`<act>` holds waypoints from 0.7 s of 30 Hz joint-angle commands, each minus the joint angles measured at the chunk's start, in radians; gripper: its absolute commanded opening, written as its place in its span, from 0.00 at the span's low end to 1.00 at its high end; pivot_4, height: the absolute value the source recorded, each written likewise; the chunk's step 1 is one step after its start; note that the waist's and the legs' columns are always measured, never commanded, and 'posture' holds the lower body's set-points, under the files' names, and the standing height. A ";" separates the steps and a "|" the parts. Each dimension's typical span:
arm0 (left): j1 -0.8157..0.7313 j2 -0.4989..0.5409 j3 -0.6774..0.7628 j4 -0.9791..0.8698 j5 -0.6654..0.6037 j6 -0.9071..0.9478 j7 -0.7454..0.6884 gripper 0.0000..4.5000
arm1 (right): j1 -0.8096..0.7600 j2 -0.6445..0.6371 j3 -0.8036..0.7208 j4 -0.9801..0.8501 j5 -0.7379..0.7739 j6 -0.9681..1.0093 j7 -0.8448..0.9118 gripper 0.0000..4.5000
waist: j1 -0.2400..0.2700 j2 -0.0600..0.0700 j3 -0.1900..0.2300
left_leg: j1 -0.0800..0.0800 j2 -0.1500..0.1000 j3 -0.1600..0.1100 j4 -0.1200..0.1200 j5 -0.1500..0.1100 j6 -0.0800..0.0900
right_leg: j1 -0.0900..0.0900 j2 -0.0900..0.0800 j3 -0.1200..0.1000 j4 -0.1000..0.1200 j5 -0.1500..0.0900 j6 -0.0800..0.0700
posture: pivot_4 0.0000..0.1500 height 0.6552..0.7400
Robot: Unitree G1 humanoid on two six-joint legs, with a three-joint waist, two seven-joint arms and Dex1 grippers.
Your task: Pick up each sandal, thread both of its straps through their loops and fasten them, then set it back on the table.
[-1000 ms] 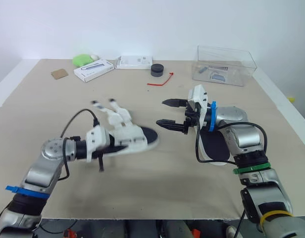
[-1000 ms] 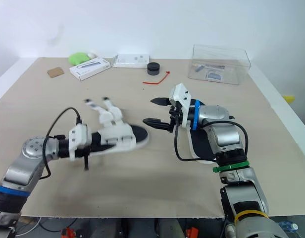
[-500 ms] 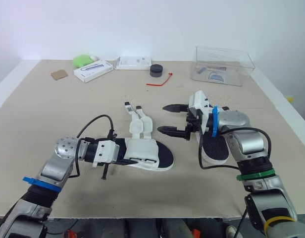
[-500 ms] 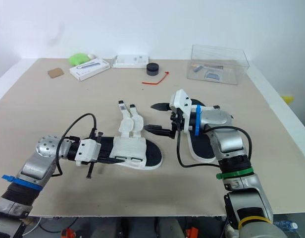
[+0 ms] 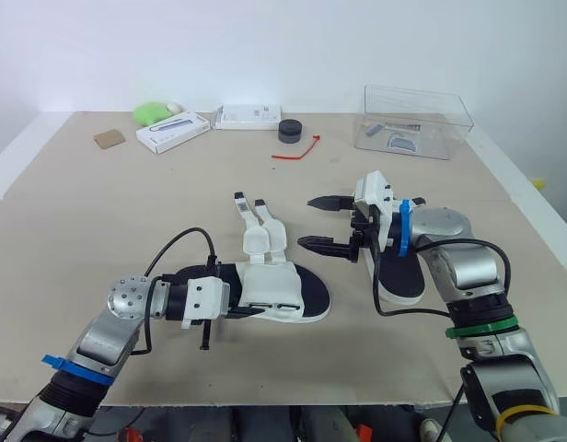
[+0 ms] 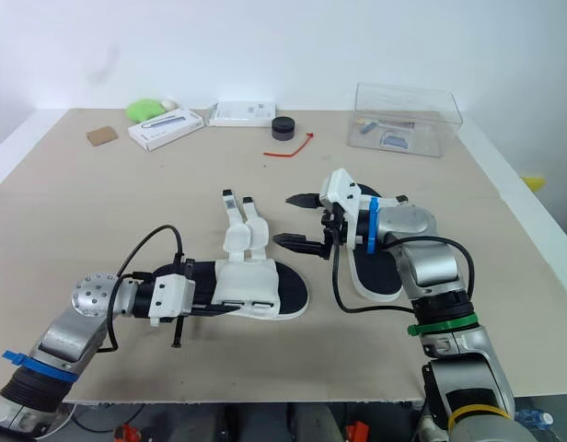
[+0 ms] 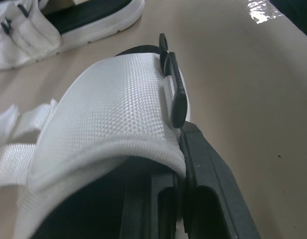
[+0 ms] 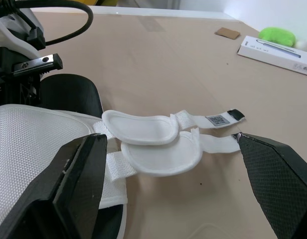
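A white-strapped sandal with a black footbed (image 5: 276, 293) lies flat on the table, its two loose straps (image 5: 256, 226) spread toward the far side. My left gripper (image 5: 232, 310) is shut on the near side edge of the sandal's white upper; the left wrist view shows a black finger (image 7: 208, 169) pressed beside the white upper (image 7: 103, 109). My right gripper (image 5: 308, 222) is open just right of the straps, level with them and not touching. In the right wrist view the straps (image 8: 158, 144) lie between its fingers (image 8: 78, 184). The second sandal (image 5: 399, 273) rests under my right forearm.
At the back stand a clear plastic box (image 5: 414, 122), a black round object (image 5: 291, 130), a red tie (image 5: 297, 150), two white boxes (image 5: 173, 130) (image 5: 248, 116), a green object (image 5: 153, 112) and a brown card (image 5: 109, 138).
My left gripper has brought the sandal down from the air onto the table and carried it to the right. The right gripper has shifted slightly right and stays open.
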 commanded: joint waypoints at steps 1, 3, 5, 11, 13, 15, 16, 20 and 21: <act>0.002 0.010 0.025 -0.052 -0.011 0.026 0.033 0.02 | -0.014 -0.009 -0.034 -0.016 0.018 0.000 -0.003 1.00 | 0.000 0.000 0.000 | 0.000 0.000 0.000 0.000 0.000 0.000 | 0.000 0.000 0.000 0.000 0.000 0.000 | 1.00 1.00; 0.004 0.009 0.026 -0.060 -0.013 0.043 0.046 0.02 | -0.014 -0.011 -0.034 -0.012 0.017 -0.001 -0.002 1.00 | 0.000 0.000 0.000 | 0.000 0.000 0.000 0.000 0.000 0.000 | 0.000 0.000 0.000 0.000 0.000 0.000 | 1.00 1.00; 0.003 0.006 0.026 -0.071 -0.004 0.062 0.068 0.02 | -0.007 -0.025 -0.038 -0.004 0.013 0.002 0.003 1.00 | 0.000 0.000 0.000 | 0.000 0.000 0.000 0.000 0.000 0.000 | 0.000 0.000 0.000 0.000 0.000 0.000 | 1.00 1.00; 0.009 0.007 0.031 -0.092 -0.012 0.104 0.108 0.02 | 0.037 -0.066 -0.072 -0.031 0.032 0.039 -0.006 1.00 | 0.001 0.000 0.000 | 0.000 0.000 0.000 0.000 0.000 0.000 | 0.000 -0.001 0.000 0.000 0.000 0.000 | 1.00 1.00; 0.015 0.007 0.030 -0.096 -0.023 0.119 0.105 0.02 | 0.050 -0.068 -0.076 -0.037 0.029 0.035 -0.015 1.00 | -0.001 0.000 0.000 | 0.000 0.000 0.001 0.000 0.000 0.000 | 0.000 0.000 0.001 0.000 0.000 0.000 | 1.00 1.00; 0.017 0.009 0.026 -0.103 -0.031 0.130 0.095 0.02 | 0.053 -0.067 -0.072 -0.037 0.026 0.030 -0.018 1.00 | -0.001 0.000 0.000 | 0.000 0.000 0.000 0.000 0.000 0.000 | 0.000 0.001 0.001 0.000 0.000 0.000 | 1.00 1.00; 0.016 0.012 0.020 -0.107 -0.036 0.136 0.081 0.02 | 0.054 -0.065 -0.070 -0.037 0.024 0.026 -0.019 1.00 | -0.001 0.000 0.000 | 0.000 0.000 0.000 0.000 0.000 0.000 | 0.000 0.001 0.000 0.000 0.000 0.000 | 1.00 1.00; 0.013 0.032 0.018 -0.130 -0.071 0.167 0.031 0.15 | 0.058 -0.062 -0.056 -0.043 0.019 0.017 -0.013 1.00 | -0.001 0.000 0.000 | 0.001 0.001 0.000 0.000 0.000 0.000 | 0.000 0.001 0.001 0.000 0.000 0.000 | 1.00 1.00; 0.011 0.037 0.025 -0.137 -0.083 0.173 0.022 0.18 | 0.061 -0.063 -0.051 -0.043 0.017 0.014 -0.008 1.00 | -0.001 0.000 0.000 | 0.001 0.001 0.000 0.000 0.000 0.000 | 0.000 0.001 0.001 0.000 0.000 0.000 | 1.00 1.00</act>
